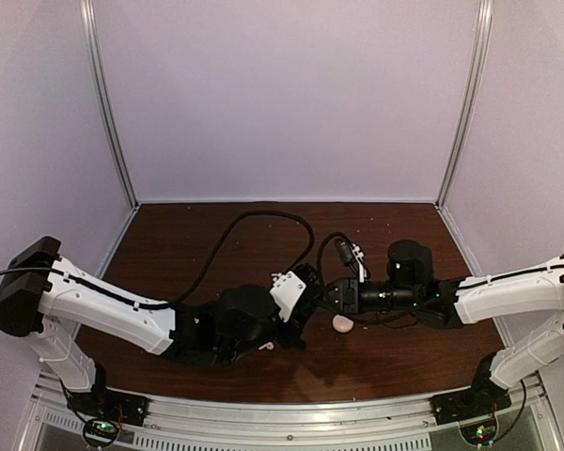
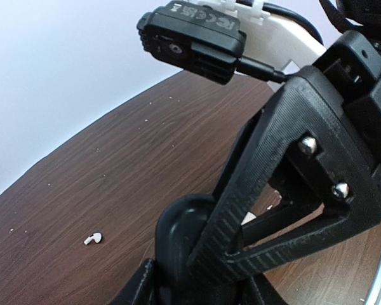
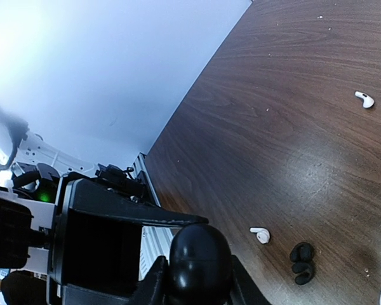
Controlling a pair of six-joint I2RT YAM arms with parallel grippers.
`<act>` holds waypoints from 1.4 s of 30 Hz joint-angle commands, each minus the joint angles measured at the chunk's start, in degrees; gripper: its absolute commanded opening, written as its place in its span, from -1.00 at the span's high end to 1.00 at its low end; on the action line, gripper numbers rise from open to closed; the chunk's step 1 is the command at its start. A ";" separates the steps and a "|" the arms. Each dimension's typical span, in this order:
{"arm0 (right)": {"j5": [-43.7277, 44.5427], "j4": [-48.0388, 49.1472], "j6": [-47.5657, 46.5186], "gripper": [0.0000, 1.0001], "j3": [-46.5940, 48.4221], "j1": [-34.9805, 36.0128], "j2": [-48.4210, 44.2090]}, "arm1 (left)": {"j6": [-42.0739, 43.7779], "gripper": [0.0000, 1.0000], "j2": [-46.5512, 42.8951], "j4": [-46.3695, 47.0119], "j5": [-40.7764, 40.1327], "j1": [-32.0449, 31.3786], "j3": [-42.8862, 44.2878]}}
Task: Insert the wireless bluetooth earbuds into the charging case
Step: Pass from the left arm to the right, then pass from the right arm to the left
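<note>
Top view: L gripper [image 1: 303,299] and R gripper [image 1: 324,296] are sitting tip to tip at centre of table [image 1: 169,244], prob. working on one case so its lid can be opened. Pale case [image 1: 343,323] is lying at R gripper's 5 o'clock.

Left wrist: L gripper seems to be opening at black case [image 2: 181,238]. One white earbud [image 2: 93,239] is lying loose at case's 9 o'clock.

Right wrist: R fingers [image 3: 153,281] are pressing the black case from both sides. Both white earbuds [image 3: 260,235] and black earbuds [image 3: 303,262] are lying on wood btwn 1 and 3 o'clock, none seated.
</note>
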 commanded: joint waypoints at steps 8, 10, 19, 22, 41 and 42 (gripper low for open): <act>-0.64 -3.06 -3.87 0.74 3.41 0.28 -2.94 | 8.04 -0.92 -10.47 9.72 6.49 -0.86 -9.58; -1.25 -5.30 -5.31 0.76 3.87 -0.17 -3.91 | 10.07 -0.95 -13.53 9.89 9.34 -0.86 -11.92; -15.50 -7.42 -7.71 0.86 5.17 -0.67 -3.83 | 27.62 -0.95 -26.99 12.16 22.33 -0.84 -23.63; -20.42 -7.09 -7.50 0.87 5.71 -0.33 -2.99 | 30.22 -0.95 -28.34 8.93 26.88 -0.86 -22.72; -30.31 -10.70 -10.70 0.90 11.84 7.18 2.23 | 34.21 -0.95 -22.33 5.12 38.86 -1.86 -14.81; -30.60 -11.03 -10.87 0.90 12.03 7.30 2.37 | 34.31 -0.95 -22.16 4.79 39.37 -1.98 -14.72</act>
